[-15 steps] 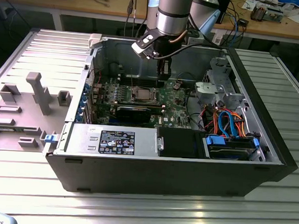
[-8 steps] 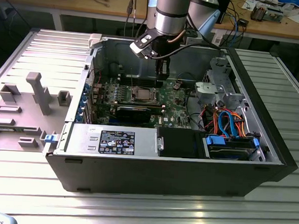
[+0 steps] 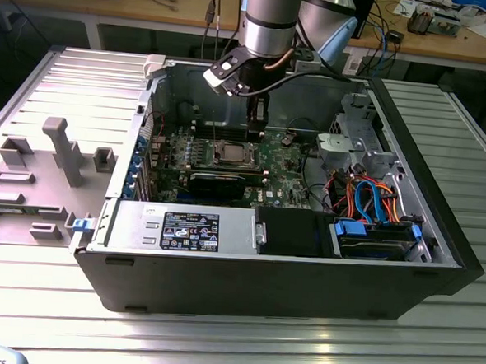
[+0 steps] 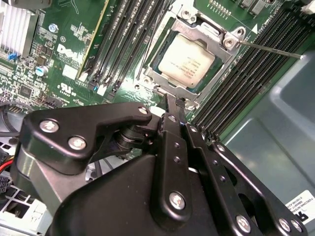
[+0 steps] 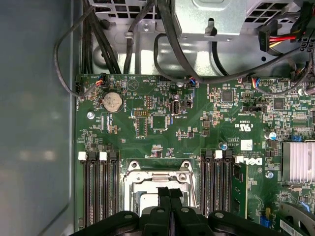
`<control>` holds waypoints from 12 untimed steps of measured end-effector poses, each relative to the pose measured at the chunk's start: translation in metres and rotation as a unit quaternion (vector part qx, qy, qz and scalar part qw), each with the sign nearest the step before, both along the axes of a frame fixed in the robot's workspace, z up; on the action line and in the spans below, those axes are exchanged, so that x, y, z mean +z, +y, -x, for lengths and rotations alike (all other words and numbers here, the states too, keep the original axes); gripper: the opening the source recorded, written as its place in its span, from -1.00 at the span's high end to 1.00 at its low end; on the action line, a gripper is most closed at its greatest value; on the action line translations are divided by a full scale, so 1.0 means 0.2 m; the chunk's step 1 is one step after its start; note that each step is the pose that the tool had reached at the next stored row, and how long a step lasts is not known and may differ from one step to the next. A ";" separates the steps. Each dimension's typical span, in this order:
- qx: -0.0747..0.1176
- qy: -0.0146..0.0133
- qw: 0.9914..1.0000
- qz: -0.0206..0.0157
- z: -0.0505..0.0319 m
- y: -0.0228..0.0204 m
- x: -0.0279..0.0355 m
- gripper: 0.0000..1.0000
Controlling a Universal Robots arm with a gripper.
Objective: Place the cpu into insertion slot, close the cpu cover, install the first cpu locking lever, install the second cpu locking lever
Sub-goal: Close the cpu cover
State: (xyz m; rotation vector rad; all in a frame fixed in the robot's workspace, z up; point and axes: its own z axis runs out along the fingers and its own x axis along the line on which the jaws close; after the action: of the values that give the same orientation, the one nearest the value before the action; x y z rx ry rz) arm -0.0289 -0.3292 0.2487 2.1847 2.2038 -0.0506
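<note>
One Universal Robots arm (image 3: 269, 27) reaches down from above into an open black computer case (image 3: 303, 276) that lies on a ribbed metal table (image 3: 217, 337), with a grey fixture plate (image 3: 28, 194) beside the case on the exterior view's left. Its gripper (image 3: 258, 115) hangs over the green motherboard (image 5: 147, 113), just behind the processor socket as the exterior view shows it. In both wrist views the two black fingers (image 4: 170, 147) are pressed together with nothing between them, and the tips of the gripper (image 4: 174, 101) sit at the near edge of the socket; whether they touch the metal cannot be told. The cpu (image 4: 187, 61) lies flat inside the insertion slot (image 4: 158, 63), its silvery-grey top showing through the window of the cpu cover (image 4: 206, 33), which is folded down around it. A thin metal locking lever (image 4: 270, 50) stands up from one corner of the socket; it is not latched. In the first wrist view the gripper (image 5: 170, 189) sits above the socket, memory slots flank it on both sides, a coin cell battery (image 5: 111, 102) and a finned heatsink (image 5: 298, 162) sit on the board, and dark cables (image 5: 172, 49) loop past its far edge.
</note>
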 end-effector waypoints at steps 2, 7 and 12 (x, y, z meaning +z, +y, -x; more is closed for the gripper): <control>0.000 0.000 1.000 0.000 0.002 0.000 0.000 0.79; 0.000 0.000 1.000 0.000 0.002 0.000 0.000 0.79; 0.001 0.000 1.000 0.000 0.005 0.000 -0.006 0.79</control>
State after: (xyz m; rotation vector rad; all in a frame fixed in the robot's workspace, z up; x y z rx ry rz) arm -0.0299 -0.3292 0.2475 2.1829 2.2058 -0.0506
